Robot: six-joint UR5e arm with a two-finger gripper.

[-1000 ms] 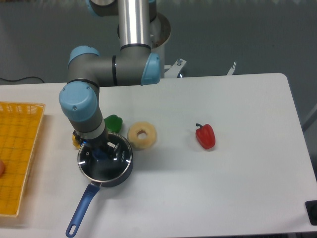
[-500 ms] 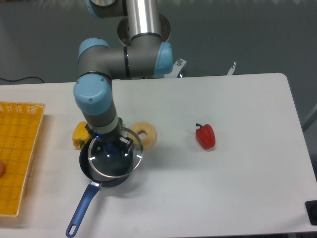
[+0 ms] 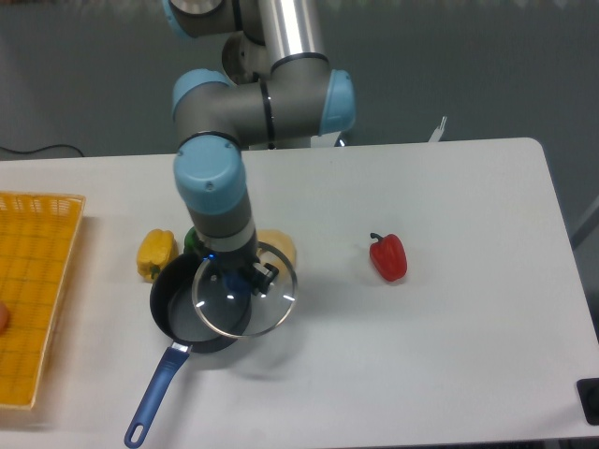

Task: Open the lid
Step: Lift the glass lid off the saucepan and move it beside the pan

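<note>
The lid [image 3: 245, 304] is a round clear glass disc with a thin metal rim and a blue centre knob. My gripper [image 3: 241, 279] is shut on the knob and holds the lid lifted, shifted right so it only partly overlaps the saucepan. The dark blue saucepan [image 3: 178, 309] stands on the white table with its long blue handle [image 3: 154, 393] pointing to the front left. Its left part lies uncovered.
A yellow pepper [image 3: 154, 253] lies left of the pan, a green pepper [image 3: 191, 239] is mostly hidden behind my arm. A pale ring-shaped piece [image 3: 281, 248] sits behind the lid. A red pepper [image 3: 388, 257] lies to the right. A yellow basket [image 3: 33, 290] stands at the left edge.
My gripper has lifted the lid off the saucepan and carried it to the right. The yellow pepper has come into view.
</note>
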